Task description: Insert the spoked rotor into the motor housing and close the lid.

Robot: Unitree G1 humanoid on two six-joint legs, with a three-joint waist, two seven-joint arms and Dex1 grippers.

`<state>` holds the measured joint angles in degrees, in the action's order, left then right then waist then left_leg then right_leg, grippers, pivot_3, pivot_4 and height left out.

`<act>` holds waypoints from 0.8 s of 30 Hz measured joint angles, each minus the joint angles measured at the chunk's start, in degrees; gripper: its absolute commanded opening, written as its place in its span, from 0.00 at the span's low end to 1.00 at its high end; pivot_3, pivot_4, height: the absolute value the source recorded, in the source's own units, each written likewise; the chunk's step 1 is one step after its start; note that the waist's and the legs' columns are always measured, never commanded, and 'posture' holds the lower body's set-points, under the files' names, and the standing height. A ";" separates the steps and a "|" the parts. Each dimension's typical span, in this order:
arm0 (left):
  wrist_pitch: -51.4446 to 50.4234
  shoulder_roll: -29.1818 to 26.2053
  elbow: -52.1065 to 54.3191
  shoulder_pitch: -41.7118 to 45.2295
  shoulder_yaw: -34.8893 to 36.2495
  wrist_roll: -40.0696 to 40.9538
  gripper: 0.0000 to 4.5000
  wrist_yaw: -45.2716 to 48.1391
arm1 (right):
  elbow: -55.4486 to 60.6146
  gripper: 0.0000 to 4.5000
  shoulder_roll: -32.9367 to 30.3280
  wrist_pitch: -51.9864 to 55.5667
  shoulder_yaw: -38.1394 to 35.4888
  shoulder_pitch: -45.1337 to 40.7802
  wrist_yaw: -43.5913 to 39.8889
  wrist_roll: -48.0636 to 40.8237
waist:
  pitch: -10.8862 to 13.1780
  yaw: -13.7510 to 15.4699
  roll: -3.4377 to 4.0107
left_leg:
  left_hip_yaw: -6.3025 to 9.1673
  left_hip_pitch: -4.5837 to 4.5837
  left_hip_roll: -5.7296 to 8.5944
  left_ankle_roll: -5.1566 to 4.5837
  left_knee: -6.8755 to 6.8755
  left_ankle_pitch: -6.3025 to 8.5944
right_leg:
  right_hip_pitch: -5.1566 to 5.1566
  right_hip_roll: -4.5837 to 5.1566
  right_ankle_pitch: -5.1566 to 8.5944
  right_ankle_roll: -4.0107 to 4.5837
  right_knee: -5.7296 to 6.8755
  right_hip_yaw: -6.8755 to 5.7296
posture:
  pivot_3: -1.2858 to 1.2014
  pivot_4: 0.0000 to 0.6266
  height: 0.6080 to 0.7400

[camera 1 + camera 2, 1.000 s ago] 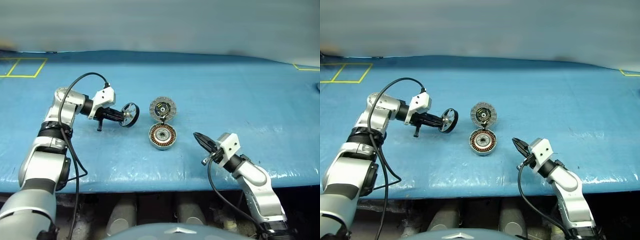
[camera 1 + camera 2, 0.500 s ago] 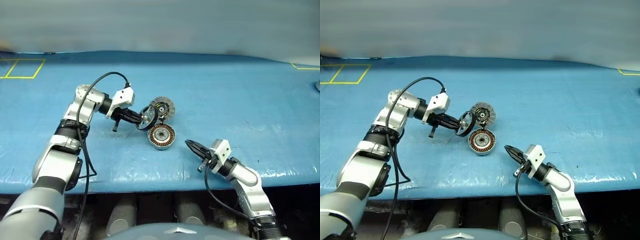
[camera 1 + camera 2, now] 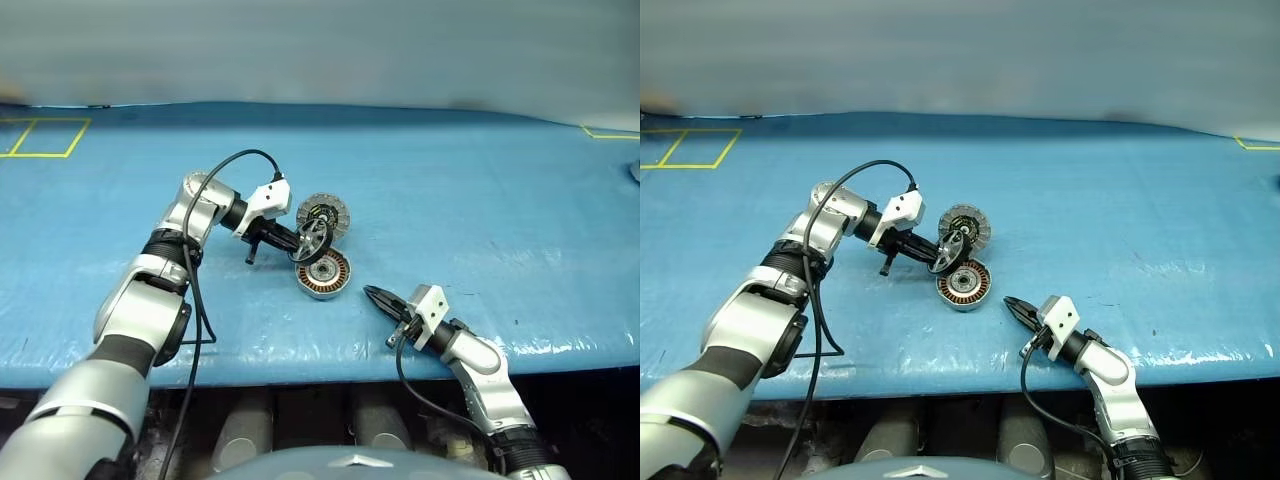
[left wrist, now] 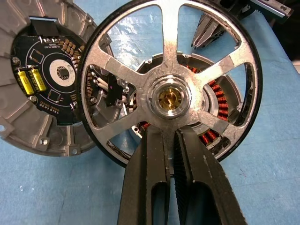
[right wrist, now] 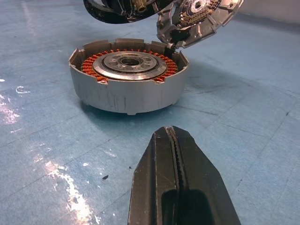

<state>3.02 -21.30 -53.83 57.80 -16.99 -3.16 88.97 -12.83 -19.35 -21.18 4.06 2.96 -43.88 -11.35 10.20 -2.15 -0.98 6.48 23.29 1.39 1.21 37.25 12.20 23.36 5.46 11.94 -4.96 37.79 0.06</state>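
Note:
The spoked rotor (image 4: 169, 42), a black ring with silvery spokes and a brass hub, hangs tilted on edge over the rear left rim of the motor housing (image 3: 323, 273). My left gripper (image 4: 171, 133) is shut on one of the rotor's spokes near the hub, one finger on each side. Through the spokes I see the housing's copper windings. The lid (image 3: 328, 213) stands open behind the housing, hinged at its rim, its circuit-board face (image 4: 47, 79) showing. My right gripper (image 3: 369, 292) is shut and empty, low over the table to the front right of the housing (image 5: 126, 101).
A blue sheet (image 3: 480, 200) covers the table. Yellow tape lines (image 3: 45, 135) mark its far left corner. The front edge runs under my right forearm. A black cable (image 3: 225, 165) loops over my left arm.
My left gripper has carried the rotor to the right, from well left of the housing to over its rear rim. My right gripper has sunk a little toward the table.

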 measured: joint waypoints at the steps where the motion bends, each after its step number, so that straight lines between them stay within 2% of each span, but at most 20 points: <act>1: 0.05 0.22 -0.14 0.11 -0.14 -0.26 0.01 0.10 | -0.13 0.00 0.08 -0.13 0.00 -0.03 0.13 0.01 | 0.00 -0.03 0.00 | 0.00 -0.01 0.00 0.00 0.00 0.00 | 0.00 0.00 0.00 0.00 0.00 0.00 | 0.52 0.24 1.00; 24: 3.38 0.78 -2.46 0.33 -1.88 -3.43 0.01 1.05 | -1.40 0.00 0.50 -2.64 0.00 -0.05 3.34 0.72 | 0.00 -0.04 0.00 | 0.00 -0.03 0.00 0.00 -0.01 0.00 | -0.02 0.00 0.00 0.00 0.00 0.01 | 0.52 0.24 1.00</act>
<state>6.40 -20.52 -56.29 58.13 -18.87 -6.59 90.01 -14.23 -18.85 -23.82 4.06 2.91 -40.54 -10.63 10.20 -2.19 -0.98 6.48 23.26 1.39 1.21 37.24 12.20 23.34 5.46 11.94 -4.96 37.79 0.06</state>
